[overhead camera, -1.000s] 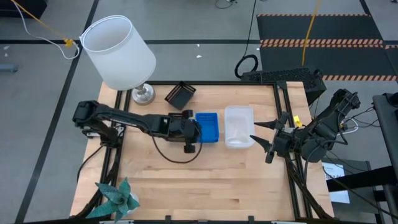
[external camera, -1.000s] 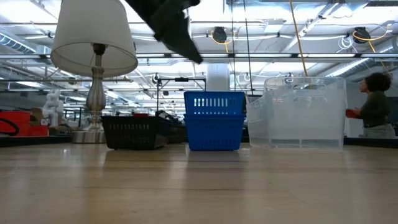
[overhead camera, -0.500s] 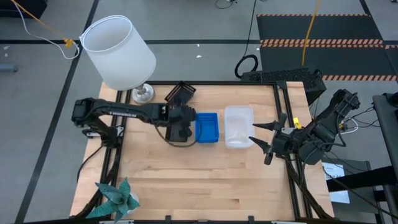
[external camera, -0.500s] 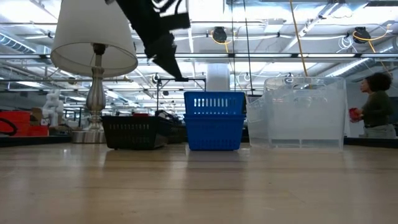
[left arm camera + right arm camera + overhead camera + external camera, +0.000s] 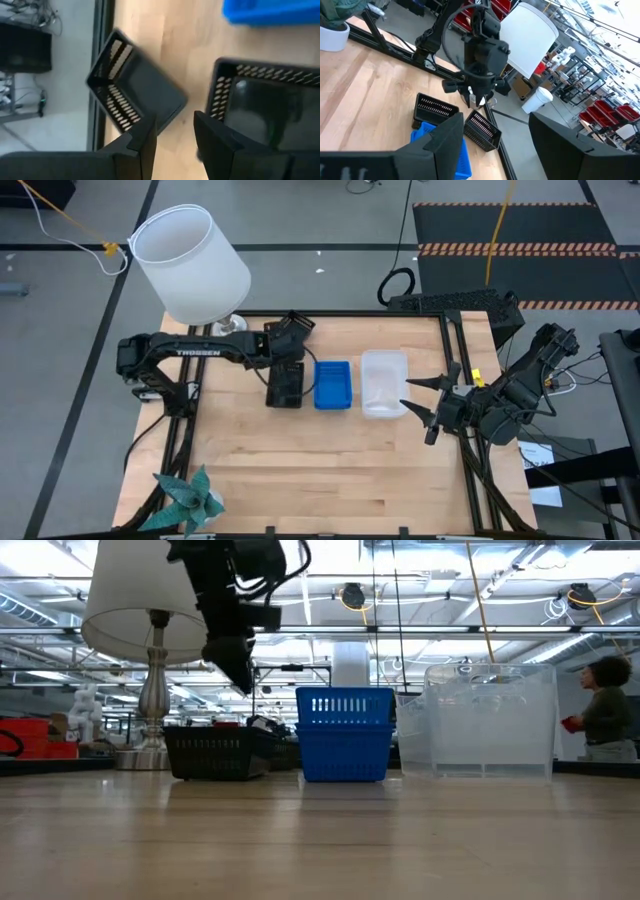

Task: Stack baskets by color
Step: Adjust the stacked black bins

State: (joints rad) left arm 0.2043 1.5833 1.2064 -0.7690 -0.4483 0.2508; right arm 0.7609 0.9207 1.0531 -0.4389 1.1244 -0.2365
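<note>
Fingers of the left arm part narrowly, empty, above black baskets.

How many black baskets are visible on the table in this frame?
2. One black basket sits just left of the blue stack; the other black basket lies tilted at the table's far edge near the lamp base. More may be nested inside the first, unseen.

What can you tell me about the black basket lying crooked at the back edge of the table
The crooked black basket is a small rectangular tray of dark plastic with slotted walls. It sits empty and open side up, turned at an angle, at the table's far edge near the lamp base. The left gripper hovers above it, not touching. Another black basket lies apart.
</note>
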